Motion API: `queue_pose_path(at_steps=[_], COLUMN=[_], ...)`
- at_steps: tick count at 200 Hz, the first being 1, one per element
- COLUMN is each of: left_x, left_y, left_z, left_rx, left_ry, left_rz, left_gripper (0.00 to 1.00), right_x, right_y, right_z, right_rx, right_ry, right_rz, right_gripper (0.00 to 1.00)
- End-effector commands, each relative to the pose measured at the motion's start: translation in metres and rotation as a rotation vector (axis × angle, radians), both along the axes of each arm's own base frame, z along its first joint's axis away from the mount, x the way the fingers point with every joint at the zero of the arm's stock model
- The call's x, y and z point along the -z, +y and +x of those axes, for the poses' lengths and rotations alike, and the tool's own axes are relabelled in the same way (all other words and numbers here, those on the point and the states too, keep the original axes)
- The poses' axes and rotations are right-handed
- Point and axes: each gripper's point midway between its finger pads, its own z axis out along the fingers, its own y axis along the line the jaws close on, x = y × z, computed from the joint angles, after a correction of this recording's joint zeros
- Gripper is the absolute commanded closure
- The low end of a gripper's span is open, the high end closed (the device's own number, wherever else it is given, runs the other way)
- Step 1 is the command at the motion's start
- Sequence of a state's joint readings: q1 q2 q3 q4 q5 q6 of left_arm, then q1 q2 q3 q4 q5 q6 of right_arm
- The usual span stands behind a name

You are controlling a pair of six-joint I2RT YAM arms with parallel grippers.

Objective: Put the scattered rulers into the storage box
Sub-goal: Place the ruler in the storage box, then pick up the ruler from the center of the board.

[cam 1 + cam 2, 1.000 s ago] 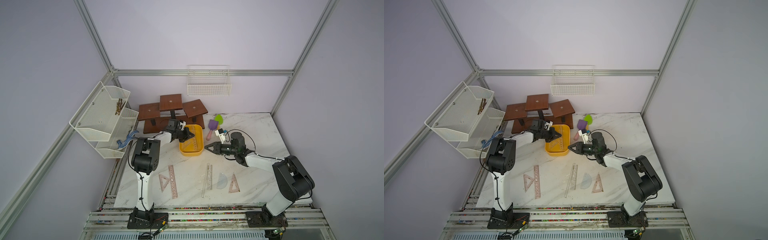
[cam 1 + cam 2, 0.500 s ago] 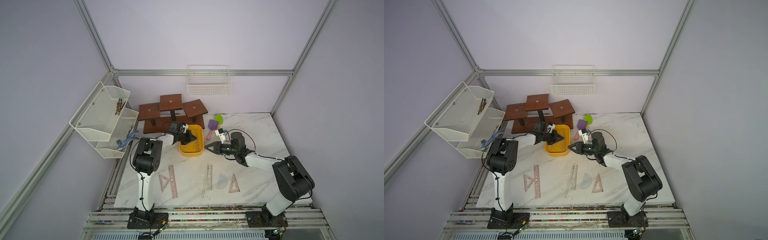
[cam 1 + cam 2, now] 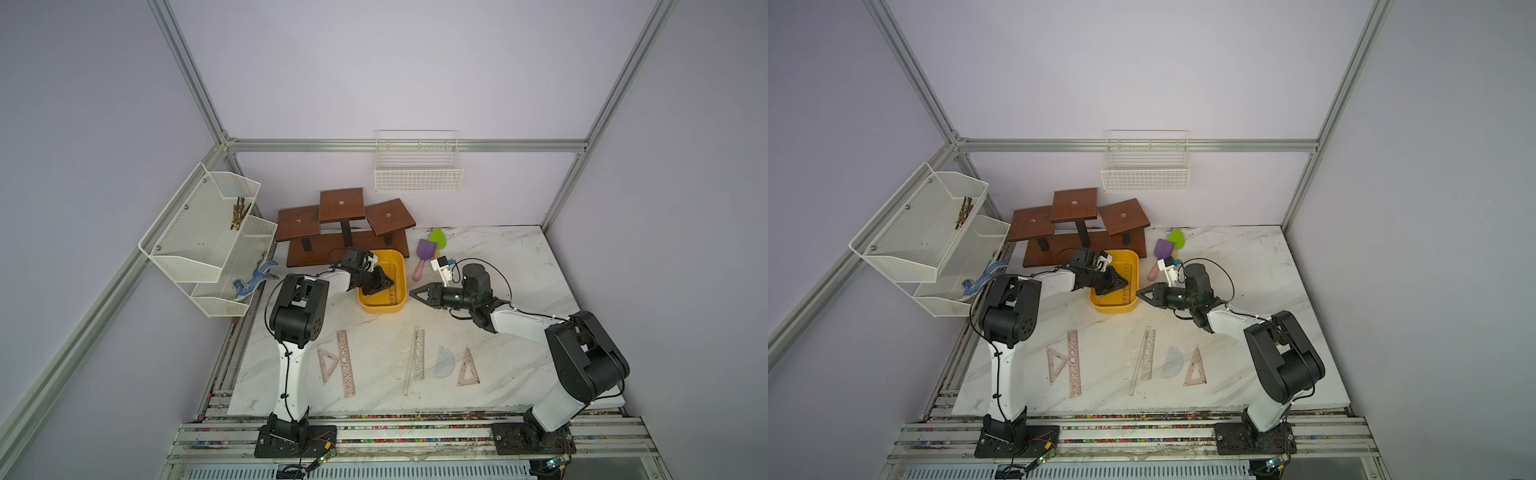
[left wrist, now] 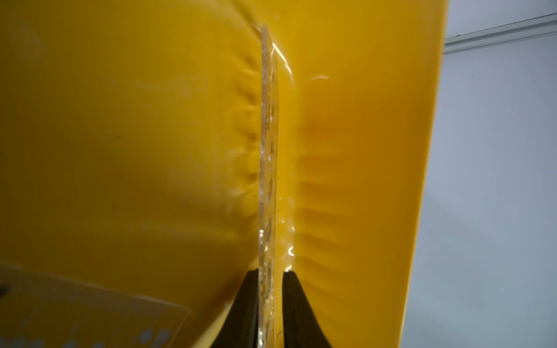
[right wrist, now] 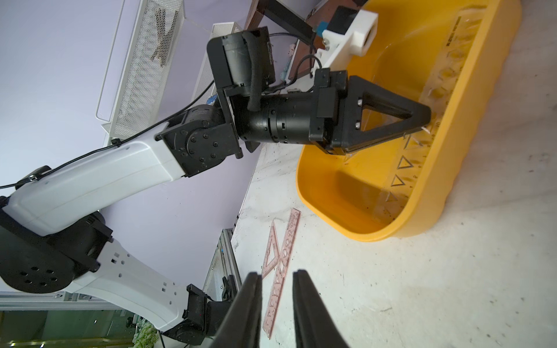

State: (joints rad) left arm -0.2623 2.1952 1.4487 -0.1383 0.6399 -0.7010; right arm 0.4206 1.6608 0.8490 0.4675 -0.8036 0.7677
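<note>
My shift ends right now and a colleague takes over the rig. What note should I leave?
Left claw: in the storage box, jaws astride a clear ruler standing on edge; grip uncertain.
Right claw: open, empty, beside the box.
Done: one cut-out ruler lies in the box.
To do: six on the table: pink set square, long pink ruler, thin clear ruler, stencil ruler, protractor, second set square.
</note>
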Motion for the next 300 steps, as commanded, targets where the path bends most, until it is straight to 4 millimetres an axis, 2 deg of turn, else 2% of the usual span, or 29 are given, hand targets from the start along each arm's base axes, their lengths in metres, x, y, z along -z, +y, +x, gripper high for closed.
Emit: queue_pose_path(at_steps=[1, 23, 32, 39, 47, 80, 95, 101, 111, 128, 156, 185, 213, 218, 255, 257, 261, 300], left_x=[-0.002, -0.014, -0.020, -0.027, -0.035, -0.086, -0.105, -0.110, -0.116, -0.110, -0.082, -0.059, -0.044, -0.053, -0.044, -0.044, -0.043, -0.036], left_y=[0.001, 0.004, 0.005, 0.005, 0.004, 0.004, 0.006, 0.006, 0.006, 0.003, -0.005, -0.007, 0.001, 0.002, 0.007, 0.006, 0.006, 0.007], left_z=[0.001, 0.000, -0.001, -0.001, -0.002, -0.011, -0.027, -0.037, -0.055, -0.095, -0.160, -0.200, -0.216, -0.217, -0.223, -0.223, -0.224, -0.228], left_rx=[0.015, 0.010, 0.008, 0.009, 0.014, 0.017, 0.023, 0.028, 0.041, 0.087, 0.181, 0.225, 0.207, 0.202, 0.196, 0.198, 0.199, 0.200], left_ry=[-0.028, -0.051, -0.062, -0.074, -0.094, -0.202, -0.238, -0.250, -0.267, -0.258, -0.193, -0.141, -0.119, -0.146, -0.122, -0.120, -0.117, -0.099], left_rz=[0.036, 0.060, 0.072, 0.079, 0.084, 0.120, 0.145, 0.153, 0.167, 0.182, 0.186, 0.184, 0.186, 0.174, 0.186, 0.186, 0.186, 0.185], left_gripper=[0.77, 0.65, 0.56, 0.45, 0.39, 0.36, 0.36, 0.35, 0.35, 0.36, 0.37, 0.37, 0.37, 0.37, 0.37, 0.37, 0.37, 0.37], right_x=[-0.015, -0.015, -0.013, -0.012, -0.008, 0.011, 0.029, 0.026, 0.041, 0.064, 0.099, 0.119, 0.131, 0.132, 0.132, 0.140, 0.143, 0.146], right_y=[0.000, -0.001, -0.001, -0.002, -0.003, -0.015, -0.023, -0.025, -0.029, -0.029, -0.021, -0.008, -0.003, -0.002, 0.002, 0.001, 0.001, 0.007], right_z=[0.005, 0.006, 0.006, 0.006, 0.006, -0.001, -0.014, -0.022, -0.036, -0.063, -0.099, -0.119, -0.125, -0.124, -0.120, -0.120, -0.120, -0.112], right_rx=[-0.005, -0.001, 0.000, 0.002, 0.008, 0.050, 0.086, 0.103, 0.121, 0.127, 0.122, 0.085, 0.075, 0.074, 0.077, 0.075, 0.073, 0.065], right_ry=[-0.057, -0.060, -0.058, -0.054, -0.051, -0.005, 0.021, 0.007, 0.029, 0.061, 0.113, 0.138, 0.147, 0.147, 0.136, 0.151, 0.156, 0.151], right_rz=[0.013, -0.003, -0.013, -0.023, -0.042, -0.142, -0.230, -0.255, -0.312, -0.376, -0.425, -0.433, -0.448, -0.451, -0.455, -0.471, -0.477, -0.503], right_gripper=[0.74, 0.73, 0.71, 0.69, 0.68, 0.67, 0.66, 0.66, 0.66, 0.67, 0.69, 0.70, 0.71, 0.71, 0.71, 0.71, 0.71, 0.71])
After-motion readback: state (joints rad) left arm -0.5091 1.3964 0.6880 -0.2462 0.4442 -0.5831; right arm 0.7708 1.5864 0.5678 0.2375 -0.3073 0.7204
